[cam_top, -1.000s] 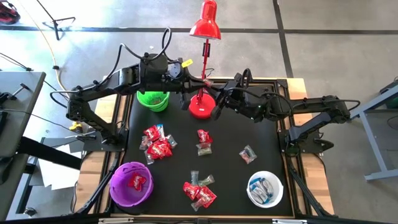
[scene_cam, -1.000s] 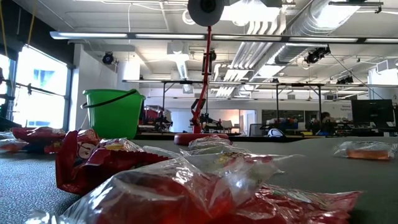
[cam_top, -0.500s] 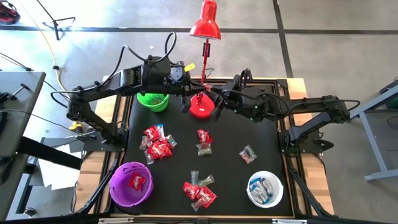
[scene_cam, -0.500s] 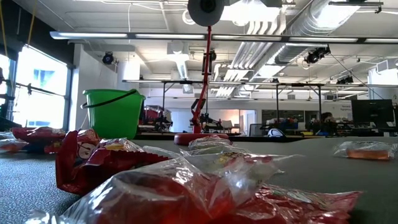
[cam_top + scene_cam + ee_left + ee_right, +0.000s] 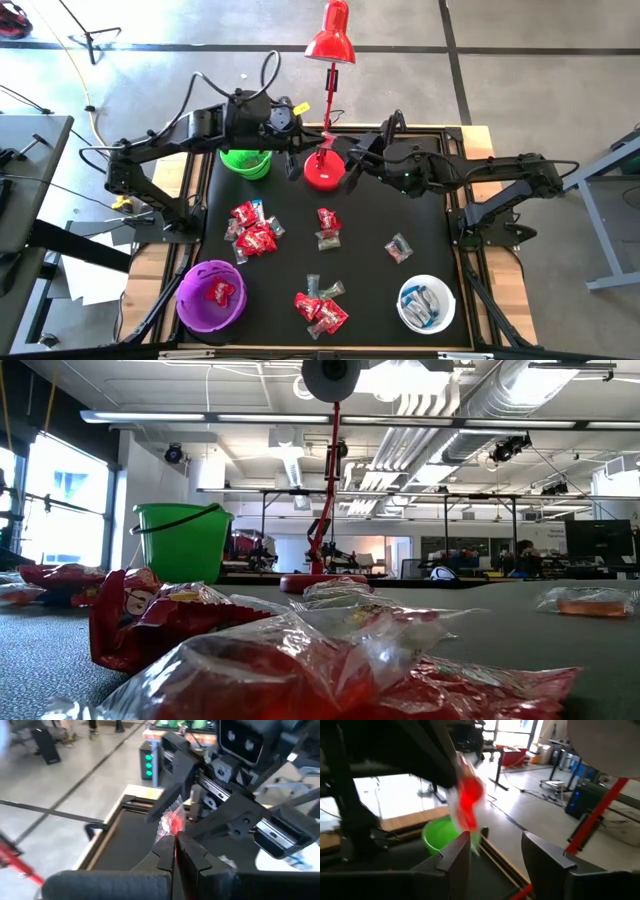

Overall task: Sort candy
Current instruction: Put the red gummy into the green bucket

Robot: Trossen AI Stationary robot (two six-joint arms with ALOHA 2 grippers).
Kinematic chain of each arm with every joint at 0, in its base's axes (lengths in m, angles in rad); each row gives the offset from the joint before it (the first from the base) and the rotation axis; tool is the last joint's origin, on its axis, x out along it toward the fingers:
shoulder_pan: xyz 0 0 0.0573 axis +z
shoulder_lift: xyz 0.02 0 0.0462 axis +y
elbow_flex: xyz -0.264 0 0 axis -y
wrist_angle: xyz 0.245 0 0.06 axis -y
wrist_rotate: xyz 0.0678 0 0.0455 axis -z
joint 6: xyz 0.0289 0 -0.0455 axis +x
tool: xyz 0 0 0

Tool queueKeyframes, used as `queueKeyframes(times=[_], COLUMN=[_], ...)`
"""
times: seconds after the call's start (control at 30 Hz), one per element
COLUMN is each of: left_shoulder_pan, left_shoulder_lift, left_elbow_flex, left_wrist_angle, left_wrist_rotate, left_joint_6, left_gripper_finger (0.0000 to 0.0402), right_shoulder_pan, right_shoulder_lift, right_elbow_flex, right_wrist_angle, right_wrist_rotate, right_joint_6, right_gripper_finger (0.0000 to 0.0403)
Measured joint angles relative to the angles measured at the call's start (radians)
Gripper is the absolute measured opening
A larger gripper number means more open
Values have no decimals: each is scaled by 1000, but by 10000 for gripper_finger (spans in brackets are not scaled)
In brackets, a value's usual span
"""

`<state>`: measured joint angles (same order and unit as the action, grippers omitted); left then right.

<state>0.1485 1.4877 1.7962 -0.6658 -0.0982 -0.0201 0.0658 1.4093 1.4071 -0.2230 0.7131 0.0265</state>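
The left gripper (image 5: 174, 851) is pinched tight on a red-wrapped candy (image 5: 171, 821), holding it in the air near the red desk lamp's base (image 5: 324, 172), on the side toward the green bowl (image 5: 246, 159). Facing it from the lamp's other side, the right gripper (image 5: 495, 851) stands spread wide and holds nothing, the red sweet just ahead of its fingers (image 5: 458, 856). Farther from the lamp, loose candy piles (image 5: 252, 229) lie on the black table mat (image 5: 370, 285). Beyond them sit the purple bowl (image 5: 211, 296), holding red candy, and the white bowl (image 5: 427, 305), holding blue-and-white candy.
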Motion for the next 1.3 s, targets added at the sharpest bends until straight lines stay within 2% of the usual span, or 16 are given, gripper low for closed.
queueKeyframes(times=[0.1,0.3,0.5,0.6,0.77,0.93,1.2,1.3], left_shoulder_pan=[11,40,86,119,169,211,279,327], left_shoulder_lift=[-33,-121,-210,-244,-276,-280,-281,-281], left_elbow_flex=[0,0,0,0,1,1,1,1], left_wrist_angle=[-61,-235,-476,-595,-723,-810,-807,-791], left_wrist_rotate=[-46,-171,-302,-334,-333,-314,-285,-211], left_joint_6=[7,1,-59,-100,-118,-100,23,63], left_gripper_finger=[1,0,0,0,0,0,0,0], right_shoulder_pan=[0,0,0,0,0,0,0,0], right_shoulder_lift=[-15,-44,-51,-51,-51,-51,-48,-48], right_elbow_flex=[0,1,0,0,0,0,0,0], right_wrist_angle=[-54,-222,-441,-538,-614,-619,-625,-625], right_wrist_rotate=[16,15,11,8,2,-72,-97,-96], right_joint_6=[48,259,456,565,698,752,823,830], right_gripper_finger=[174,174,174,174,174,174,174,174])
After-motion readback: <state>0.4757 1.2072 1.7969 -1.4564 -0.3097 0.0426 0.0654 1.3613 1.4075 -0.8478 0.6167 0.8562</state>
